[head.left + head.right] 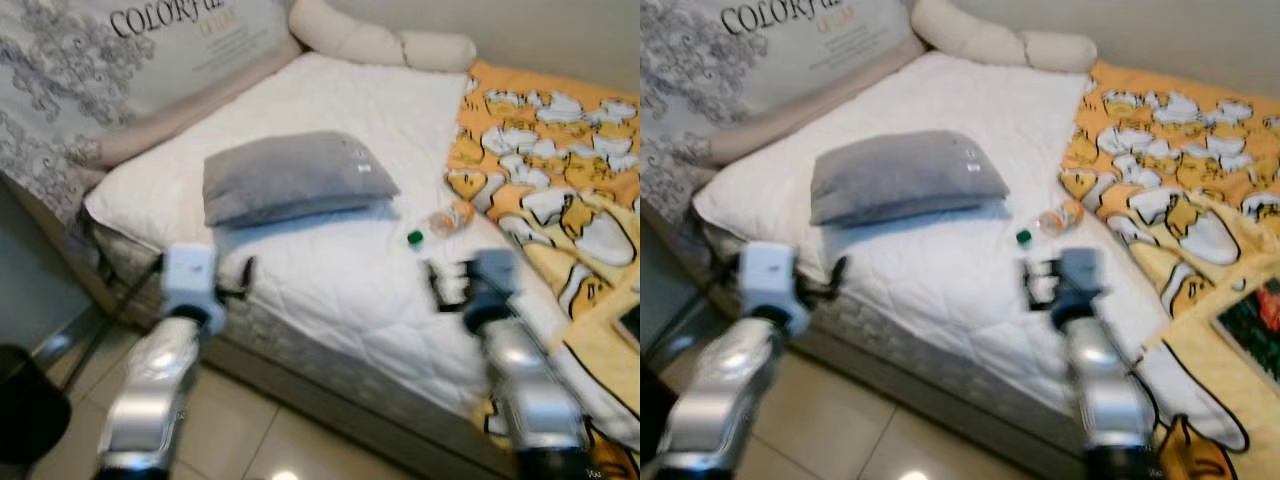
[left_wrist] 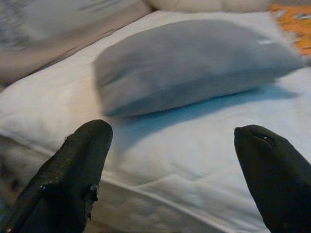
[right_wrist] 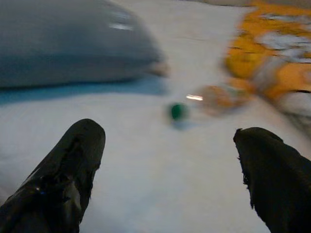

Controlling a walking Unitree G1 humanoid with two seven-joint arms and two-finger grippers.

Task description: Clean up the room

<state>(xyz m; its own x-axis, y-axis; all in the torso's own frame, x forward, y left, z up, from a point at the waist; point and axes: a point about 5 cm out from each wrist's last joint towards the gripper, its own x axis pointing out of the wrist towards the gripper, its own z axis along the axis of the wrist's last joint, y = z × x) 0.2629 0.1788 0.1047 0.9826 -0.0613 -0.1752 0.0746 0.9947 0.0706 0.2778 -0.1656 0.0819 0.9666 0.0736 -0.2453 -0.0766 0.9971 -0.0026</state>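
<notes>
Evidently the step in hand is the approach to a stray item on the bed; the likeliest target is the small bottle (image 1: 446,220) with a green cap, lying on its side on the white mattress (image 1: 330,270), just beside the edge of the yellow patterned blanket (image 1: 560,170); the right gripper (image 3: 170,160) has its jaws spread wide and empty, and the bottle lies ahead of them, beyond the fingertips and slightly toward the right-hand finger, well apart from both; the next move, I judge, calls for reaching forward over the mattress until the bottle sits between the jaws, then closing across its body; the right arm is raised and extended over the near edge of the bed, wrist pointing toward the bottle; the left gripper (image 2: 170,155) likewise has its jaws wide and empty, held at the mattress edge, with the grey pillow (image 2: 194,63) lying ahead of its fingertips, not touching them.
</notes>
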